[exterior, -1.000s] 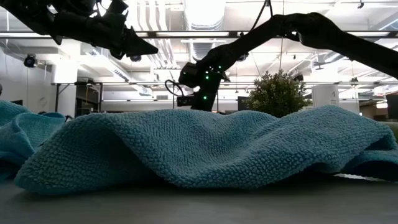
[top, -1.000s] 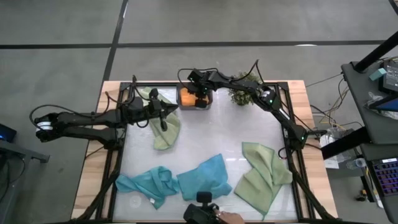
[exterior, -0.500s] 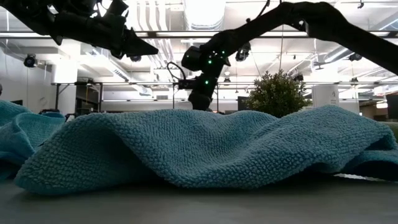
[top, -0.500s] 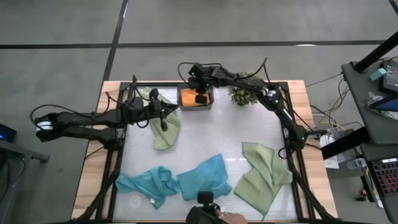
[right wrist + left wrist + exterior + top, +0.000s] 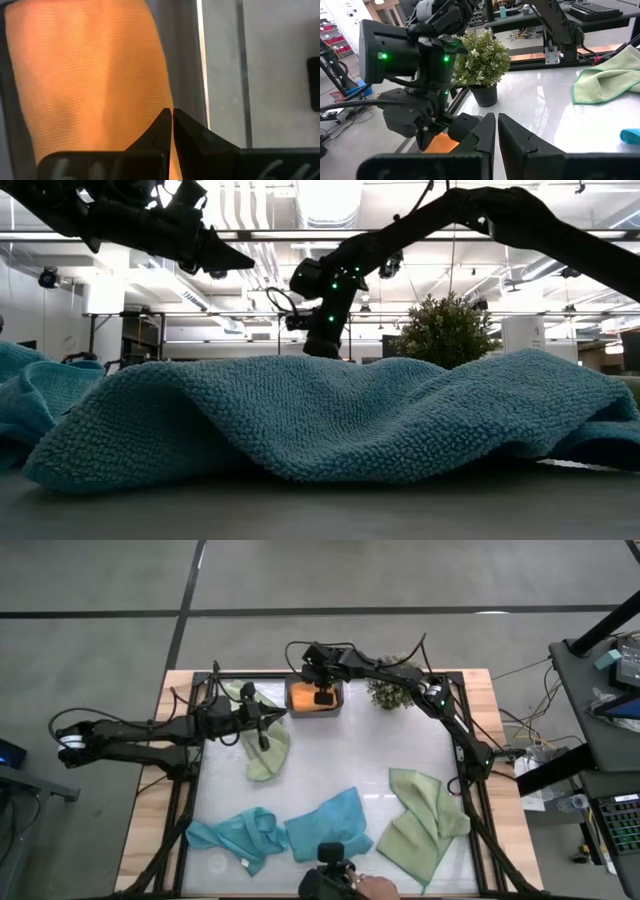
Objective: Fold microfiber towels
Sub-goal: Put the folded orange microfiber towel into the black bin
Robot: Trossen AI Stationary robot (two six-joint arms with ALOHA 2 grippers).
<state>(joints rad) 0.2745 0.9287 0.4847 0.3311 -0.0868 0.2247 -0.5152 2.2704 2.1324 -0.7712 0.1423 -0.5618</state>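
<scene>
Grey floor (image 5: 100, 580), dark seams; ceiling strip lights (image 5: 330, 195).

nubbly teal cloth towel (image 5: 330, 415), glossy white table (image 5: 340, 755)

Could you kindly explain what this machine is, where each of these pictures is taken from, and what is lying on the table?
It is a robot with two dark arms, each ending in a two-finger gripper. One picture looks straight down on the table, one looks level across it, and two come from cameras on the wrists. On the table lie two teal-blue towels, two sage green towels, a small potted plant, and an orange towel in a dark tray. The right gripper is over that tray, fingers shut. The left gripper waits over the far green towel, fingers shut, holding nothing.
</scene>
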